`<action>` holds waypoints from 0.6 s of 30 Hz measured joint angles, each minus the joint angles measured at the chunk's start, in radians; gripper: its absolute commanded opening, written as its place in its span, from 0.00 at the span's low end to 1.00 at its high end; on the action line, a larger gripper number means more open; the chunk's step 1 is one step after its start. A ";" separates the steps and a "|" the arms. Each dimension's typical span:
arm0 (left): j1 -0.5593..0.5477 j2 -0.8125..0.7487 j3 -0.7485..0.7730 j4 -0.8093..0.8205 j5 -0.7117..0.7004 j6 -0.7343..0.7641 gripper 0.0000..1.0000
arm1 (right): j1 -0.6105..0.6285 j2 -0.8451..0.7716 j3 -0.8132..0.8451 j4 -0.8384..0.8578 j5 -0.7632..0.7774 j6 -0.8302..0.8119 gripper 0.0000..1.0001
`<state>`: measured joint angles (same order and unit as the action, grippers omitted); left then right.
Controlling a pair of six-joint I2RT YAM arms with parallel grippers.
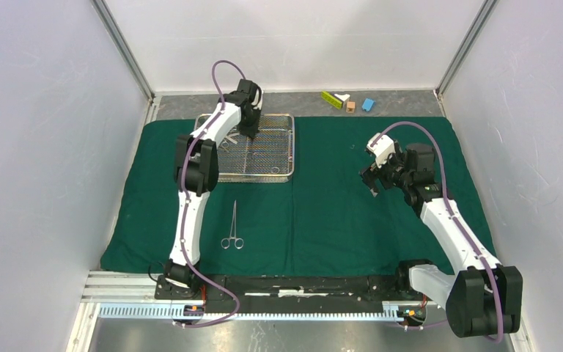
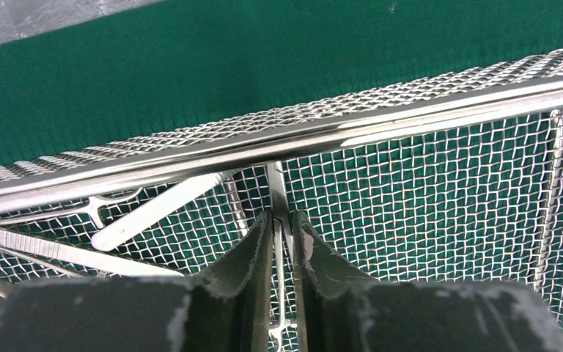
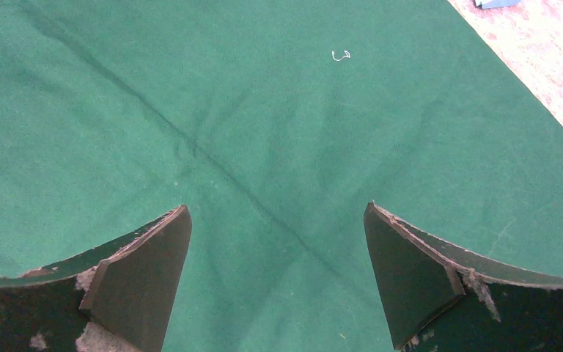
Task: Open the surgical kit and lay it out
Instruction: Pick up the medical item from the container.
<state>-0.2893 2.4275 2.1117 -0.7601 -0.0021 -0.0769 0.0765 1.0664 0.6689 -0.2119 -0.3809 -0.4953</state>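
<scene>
The dark green cloth (image 1: 337,198) lies spread flat on the table. The silver wire-mesh tray (image 1: 275,158) sits on its back left part. One ring-handled clamp (image 1: 232,226) lies on the cloth in front of the tray. My left gripper (image 1: 251,132) reaches down into the tray. In the left wrist view that gripper (image 2: 282,220) is shut on a slim steel instrument (image 2: 278,191) just inside the tray rim (image 2: 410,121). Flat tweezers (image 2: 154,209) lie in the mesh to its left. My right gripper (image 3: 277,209) hovers open over bare cloth (image 3: 264,110), holding nothing.
Small yellow-green (image 1: 332,98), brown (image 1: 350,106) and blue (image 1: 368,104) blocks sit on the grey table behind the cloth. White walls stand close on both sides. A tiny white thread (image 3: 341,55) lies on the cloth ahead of the right gripper.
</scene>
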 measured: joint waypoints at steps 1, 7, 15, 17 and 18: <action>-0.002 0.007 0.014 -0.013 -0.001 0.000 0.14 | 0.000 0.000 0.000 0.000 0.000 0.000 0.95; -0.002 0.016 0.036 -0.035 0.003 0.000 0.02 | 0.000 -0.001 0.000 -0.001 0.000 0.000 0.95; -0.002 -0.025 -0.017 -0.051 0.059 0.001 0.02 | 0.000 -0.002 0.000 -0.001 0.000 0.000 0.96; -0.007 -0.045 -0.046 -0.069 0.078 0.001 0.02 | 0.000 -0.002 0.000 -0.001 -0.001 0.000 0.96; -0.010 -0.057 -0.060 -0.076 0.089 0.001 0.02 | 0.000 -0.002 0.000 -0.001 -0.001 0.000 0.96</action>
<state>-0.2993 2.3707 2.0521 -0.8364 0.0868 -0.0757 0.0765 1.0641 0.6689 -0.2127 -0.3817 -0.4953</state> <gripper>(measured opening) 0.054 0.954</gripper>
